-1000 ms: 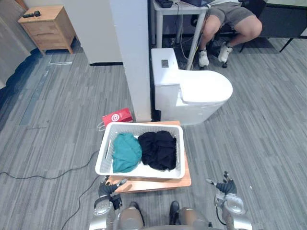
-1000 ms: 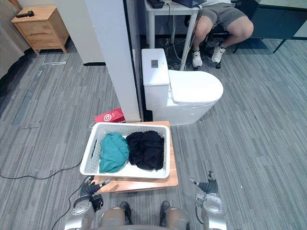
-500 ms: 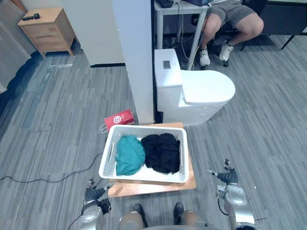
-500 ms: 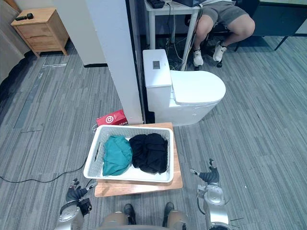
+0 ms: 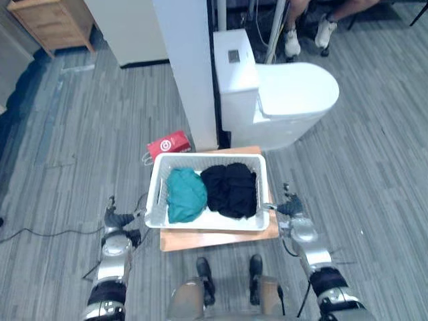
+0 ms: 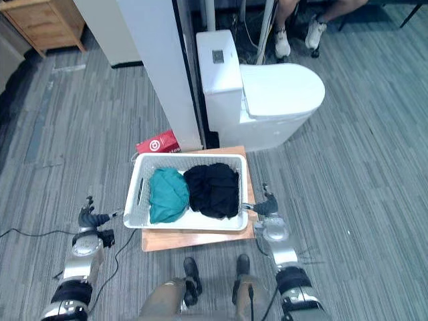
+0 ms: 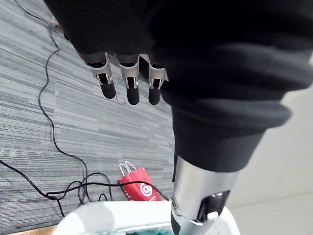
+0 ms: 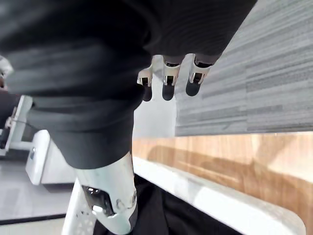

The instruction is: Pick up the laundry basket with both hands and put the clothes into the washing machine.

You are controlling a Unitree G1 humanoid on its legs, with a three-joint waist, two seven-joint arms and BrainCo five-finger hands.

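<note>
A white laundry basket rests on a low wooden board on the floor. A teal garment lies in its left half and black clothes in its right. My left hand hovers a little off the basket's left end, fingers straight, holding nothing. My right hand is at the basket's right end. Its fingers are straight and its thumb reaches over the rim. Both hands are open.
A white toilet with its lid shut stands just beyond the basket, beside a white pillar. A small red bag lies at the pillar's foot. A seated person's shoes show at the far edge. A wooden cabinet stands far left.
The camera has tipped down and closer. Both hands have come forward from near my body to the two ends of the basket. The basket and clothes have not moved.
</note>
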